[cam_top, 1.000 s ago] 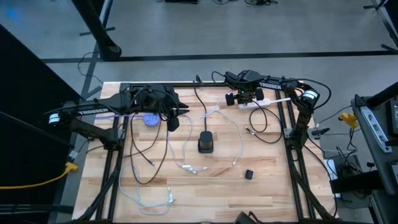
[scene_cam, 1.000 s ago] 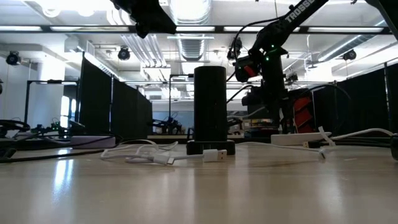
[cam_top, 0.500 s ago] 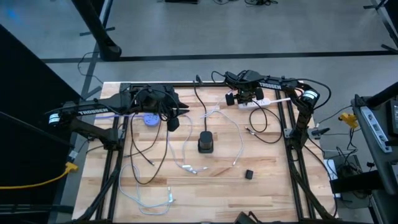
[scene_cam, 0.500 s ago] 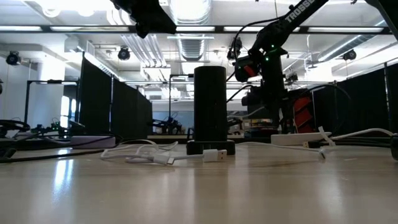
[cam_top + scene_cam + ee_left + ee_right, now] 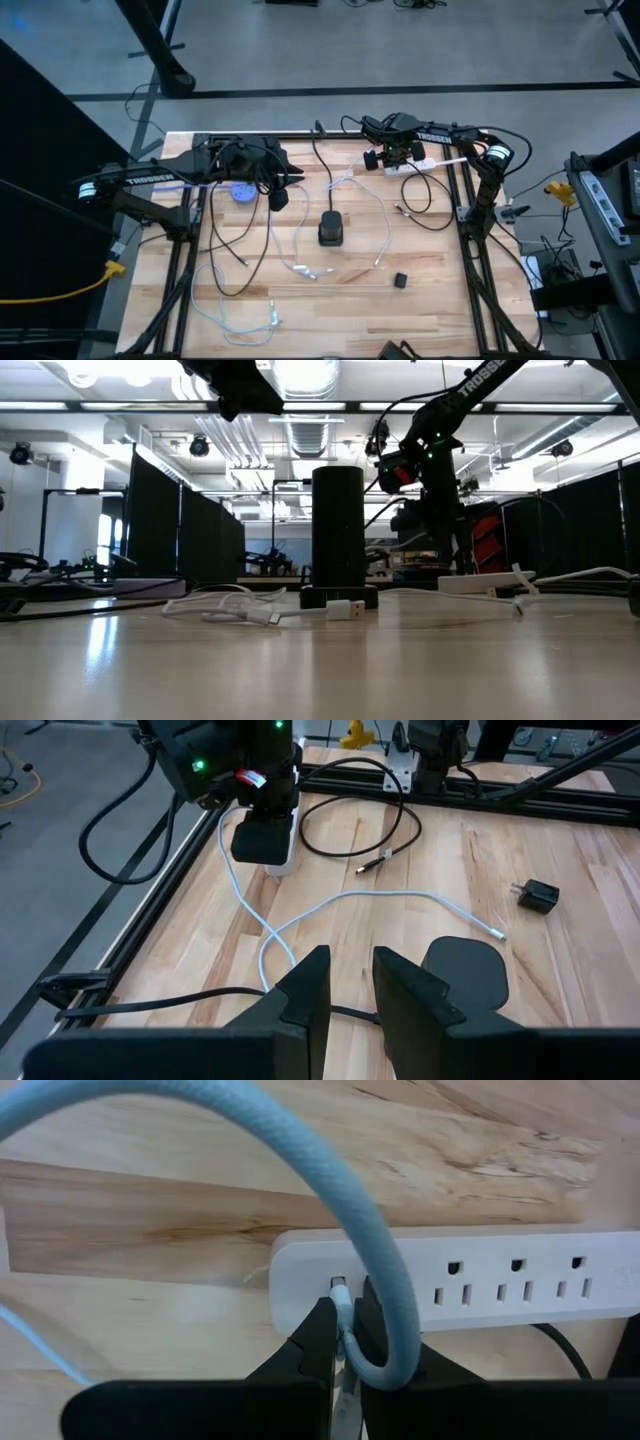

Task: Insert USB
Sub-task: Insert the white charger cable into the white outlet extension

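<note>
White USB plug (image 5: 342, 1302) pinched between right fingers (image 5: 312, 1342) at power strip (image 5: 480, 1285)

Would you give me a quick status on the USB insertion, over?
Right gripper shut on USB plug, tip at power strip port. Left gripper idle above table, nothing held. Nothing blocking.

The room was bright. Long ceiling lights (image 5: 300, 380) shone from above and made white glare in the low view. The table (image 5: 320, 670) was shiny there, and its near part looked blurry. From above, shadows were soft. The close wrist view looked sharp.
</note>
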`<act>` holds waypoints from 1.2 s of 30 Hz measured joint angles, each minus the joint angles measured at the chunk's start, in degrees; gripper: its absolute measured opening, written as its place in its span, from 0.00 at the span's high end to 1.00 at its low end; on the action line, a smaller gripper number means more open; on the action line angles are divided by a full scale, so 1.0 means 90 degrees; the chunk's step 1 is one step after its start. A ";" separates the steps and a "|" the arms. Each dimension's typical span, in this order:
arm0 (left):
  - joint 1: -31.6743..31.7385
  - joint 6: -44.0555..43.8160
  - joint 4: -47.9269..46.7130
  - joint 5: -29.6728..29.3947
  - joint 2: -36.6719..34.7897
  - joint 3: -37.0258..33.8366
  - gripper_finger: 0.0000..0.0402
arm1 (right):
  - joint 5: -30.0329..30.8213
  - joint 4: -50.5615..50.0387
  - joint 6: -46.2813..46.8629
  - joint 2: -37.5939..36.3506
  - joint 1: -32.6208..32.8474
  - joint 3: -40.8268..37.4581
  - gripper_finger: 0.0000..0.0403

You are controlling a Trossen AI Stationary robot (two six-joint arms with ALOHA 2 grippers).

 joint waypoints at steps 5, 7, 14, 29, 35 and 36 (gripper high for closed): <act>0.0000 0.0000 0.0000 0.0000 0.0000 0.0000 0.84 | -0.0179 0.0016 0.0019 0.0023 -0.0007 -0.0042 0.97; 0.0000 0.0000 0.0000 0.0000 0.0000 0.0000 0.84 | -0.0229 0.0005 0.0016 0.0108 -0.0014 -0.0068 0.97; -0.0002 -0.0002 -0.0017 0.0002 0.0000 0.0000 0.84 | -0.0348 -0.0006 -0.0005 0.0342 -0.0023 -0.0063 0.97; -0.0002 -0.0046 -0.0044 0.0000 0.0000 -0.0005 0.84 | -0.0682 -0.0289 -0.0051 0.0337 -0.0073 0.0265 0.73; -0.0002 -0.0047 -0.0048 0.0000 0.0000 -0.0005 0.84 | -0.0672 -0.0952 -0.0210 0.0188 -0.0039 0.0876 0.58; -0.0002 -0.0046 -0.0049 0.0000 0.0000 -0.0005 0.84 | -0.0669 -0.1108 -0.0220 0.0176 -0.0038 0.1025 0.58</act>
